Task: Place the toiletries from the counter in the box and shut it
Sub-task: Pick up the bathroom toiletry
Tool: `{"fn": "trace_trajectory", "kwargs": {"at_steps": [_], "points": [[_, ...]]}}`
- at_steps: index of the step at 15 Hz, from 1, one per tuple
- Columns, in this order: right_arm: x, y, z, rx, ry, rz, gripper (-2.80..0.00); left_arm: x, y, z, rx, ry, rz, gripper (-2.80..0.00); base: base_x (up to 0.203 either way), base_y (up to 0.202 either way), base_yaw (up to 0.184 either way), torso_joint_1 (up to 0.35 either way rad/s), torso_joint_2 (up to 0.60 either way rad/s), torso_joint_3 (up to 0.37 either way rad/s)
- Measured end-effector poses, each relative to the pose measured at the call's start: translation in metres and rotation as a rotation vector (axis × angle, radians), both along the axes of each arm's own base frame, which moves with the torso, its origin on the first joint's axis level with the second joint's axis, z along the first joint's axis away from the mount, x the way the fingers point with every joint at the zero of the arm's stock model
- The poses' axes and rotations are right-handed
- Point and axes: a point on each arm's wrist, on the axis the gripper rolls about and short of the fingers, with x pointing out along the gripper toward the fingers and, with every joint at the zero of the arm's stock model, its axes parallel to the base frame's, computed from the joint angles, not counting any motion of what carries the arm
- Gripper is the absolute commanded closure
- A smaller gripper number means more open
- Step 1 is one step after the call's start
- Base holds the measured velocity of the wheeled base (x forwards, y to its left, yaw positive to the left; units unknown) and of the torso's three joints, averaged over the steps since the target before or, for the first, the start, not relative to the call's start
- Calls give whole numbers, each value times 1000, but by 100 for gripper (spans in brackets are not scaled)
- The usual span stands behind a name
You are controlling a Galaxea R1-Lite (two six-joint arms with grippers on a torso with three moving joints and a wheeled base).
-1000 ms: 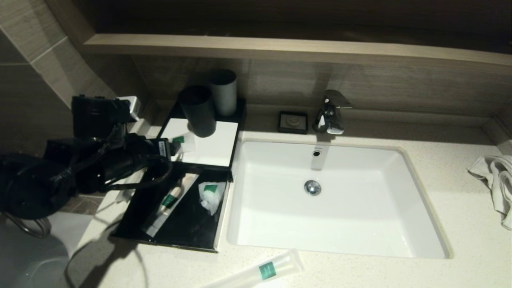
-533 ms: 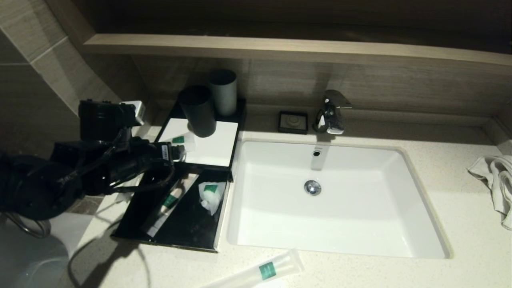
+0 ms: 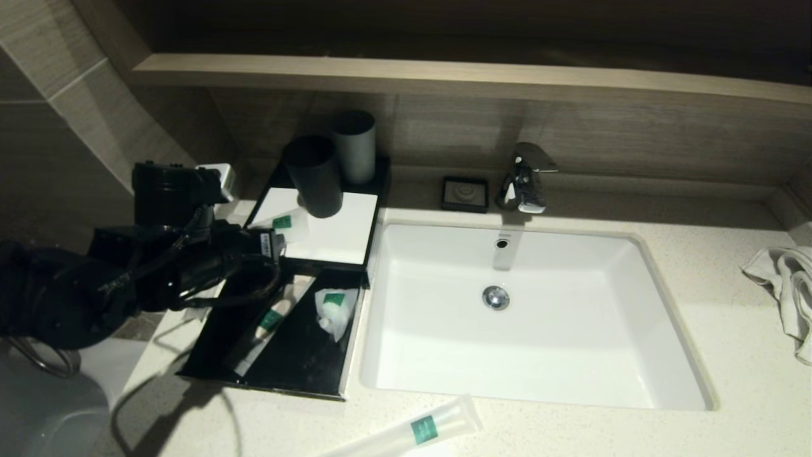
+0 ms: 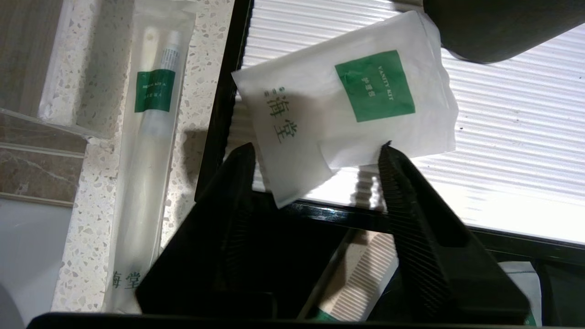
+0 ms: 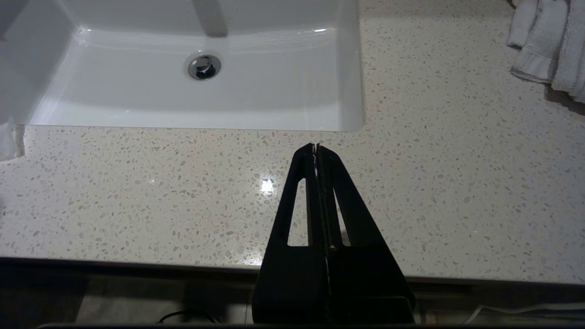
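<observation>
The left gripper [image 4: 315, 151], jaws apart, straddles the vanity kit pouch [image 4: 347, 100] on the box's white panel [image 4: 502, 137]; light, limp, probably slippery, best pinched at its near edge.

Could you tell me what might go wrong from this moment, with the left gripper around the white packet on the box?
1. The left gripper has its fingers at only the edge of the vanity kit packet, which lies flat on the box's white panel; a thin pinch may slip.
2. The dark cup stands right beside the packet; lifting could knock it.
3. The long tube packet near the counter's front edge could be overlooked.
</observation>
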Motion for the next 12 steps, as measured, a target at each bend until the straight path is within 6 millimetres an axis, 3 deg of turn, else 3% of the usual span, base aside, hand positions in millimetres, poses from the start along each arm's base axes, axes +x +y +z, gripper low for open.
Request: {"fn": "trace_trajectory", "kwargs": {"at_steps": [12], "points": [[0, 0, 0, 0, 0, 0, 0, -2, 0, 4, -12, -36, -2, 0, 0, 0, 0, 0, 0, 0]]}}
